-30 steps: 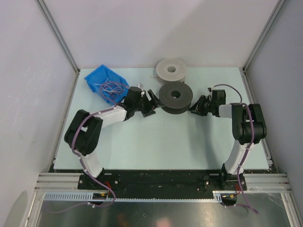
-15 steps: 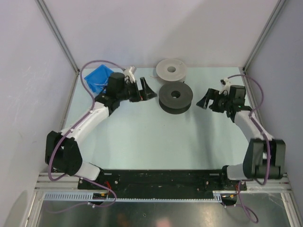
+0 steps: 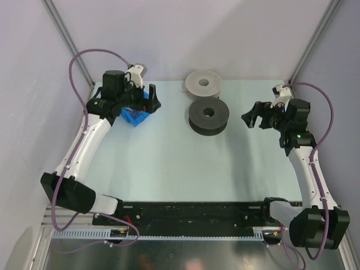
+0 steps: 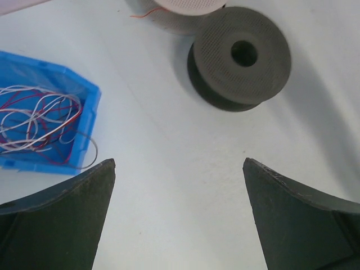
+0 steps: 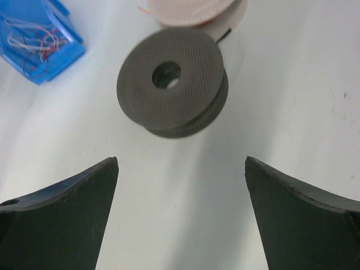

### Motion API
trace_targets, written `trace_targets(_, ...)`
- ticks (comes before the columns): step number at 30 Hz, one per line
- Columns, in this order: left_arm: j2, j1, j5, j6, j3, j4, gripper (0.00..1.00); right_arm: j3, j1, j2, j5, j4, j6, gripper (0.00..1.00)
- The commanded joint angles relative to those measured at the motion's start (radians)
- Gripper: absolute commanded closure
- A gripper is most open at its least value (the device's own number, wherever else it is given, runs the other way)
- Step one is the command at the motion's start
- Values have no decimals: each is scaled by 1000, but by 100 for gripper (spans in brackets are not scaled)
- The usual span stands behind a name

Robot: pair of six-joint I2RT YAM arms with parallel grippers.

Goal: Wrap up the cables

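Observation:
Thin cables (image 4: 39, 115) lie tangled in a blue bin (image 4: 84, 93); they are white, red and one dark strand that loops over the bin's edge. The same cables (image 5: 31, 32) show small in the right wrist view. A dark grey spool (image 3: 208, 115) lies flat mid-table, with a light grey spool (image 3: 203, 83) just behind it. My left gripper (image 3: 151, 100) hovers open beside the bin (image 3: 135, 116), holding nothing (image 4: 179, 162). My right gripper (image 3: 252, 116) hangs open to the right of the dark spool (image 5: 171, 81), also holding nothing (image 5: 181, 160).
White walls with metal corner posts (image 3: 70, 42) close in the pale table (image 3: 180, 163) on three sides. The left arm covers part of the bin in the top view. A thin reddish wire end (image 4: 143, 12) trails from the light spool (image 4: 185, 5).
Both arms rose and drew away from the dark spool: the left swung back-left to the bin, the right moved right. Both grippers opened wide.

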Motion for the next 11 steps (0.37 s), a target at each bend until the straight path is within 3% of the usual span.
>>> trace_targets(1, -99, 1, -103, 117, -86, -47, 1, -6, -16, -32, -54, -139, -67, 1)
trace_targets(6, -172, 0, -137, 110, -230, 8, 1, -89, -13, -132, -20, -104, -76, 1)
trace_targets(11, -234, -2, -167, 123, -261, 31, 1, -98, 8, -194, 24, -77, -61, 1)
